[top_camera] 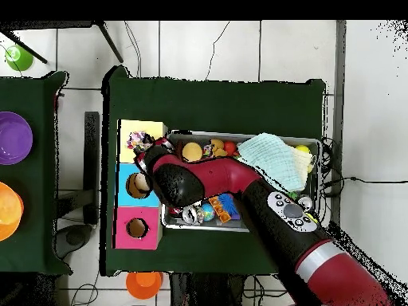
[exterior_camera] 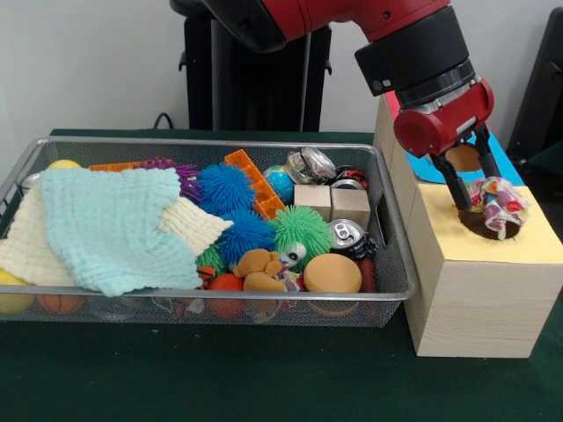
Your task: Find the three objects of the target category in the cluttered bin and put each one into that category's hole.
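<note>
Bench (exterior_camera: 176,378) nearest; bin (exterior_camera: 264,303) behind. We see claw (exterior_camera: 482,200) open, bundle (exterior_camera: 497,204) let go at yellow hole (exterior_camera: 484,224). Cloth's soft, light; we'd grip ruffles mid-bunch.

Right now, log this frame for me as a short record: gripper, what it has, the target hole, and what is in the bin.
gripper: over the yellow-topped box, jaws open around the patterned cloth bundle
bundle position: at the hole, partly in it, released
other boxes: blue top and red top in the overhead view
wire bin: mint cloth over cream cloth, spiky balls, cans, wooden blocks
more bundles in bin: one partly visible by the orange plush
</note>
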### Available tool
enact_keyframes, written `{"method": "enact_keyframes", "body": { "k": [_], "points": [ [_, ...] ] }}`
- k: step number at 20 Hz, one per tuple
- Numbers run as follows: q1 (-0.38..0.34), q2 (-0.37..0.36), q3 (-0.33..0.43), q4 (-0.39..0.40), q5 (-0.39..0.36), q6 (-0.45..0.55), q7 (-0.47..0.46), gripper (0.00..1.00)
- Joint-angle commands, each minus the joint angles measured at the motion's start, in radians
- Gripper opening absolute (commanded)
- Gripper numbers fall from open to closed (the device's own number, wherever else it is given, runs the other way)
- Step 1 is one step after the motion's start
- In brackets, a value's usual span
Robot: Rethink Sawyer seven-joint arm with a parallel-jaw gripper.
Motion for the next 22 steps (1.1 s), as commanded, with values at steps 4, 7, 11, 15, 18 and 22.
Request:
{"method": "enact_keyframes", "body": {
  "k": [4,7,11,15,18,22],
  "points": [
    [0.003,0.045,-0.052,0.028,-0.062,0.042,0.082,1.0],
    [0.003,0.043,-0.052,0.027,-0.062,0.039,0.083,1.0],
    [0.012,0.027,-0.06,0.021,-0.053,0.063,0.082,1.0],
    [0.014,0.003,-0.057,0.024,-0.03,0.114,0.079,1.0],
    [0.016,-0.001,-0.059,0.024,-0.028,0.122,0.078,1.0],
    [0.012,0.006,-0.051,0.029,-0.022,0.14,0.07,1.0]
  ]
}}
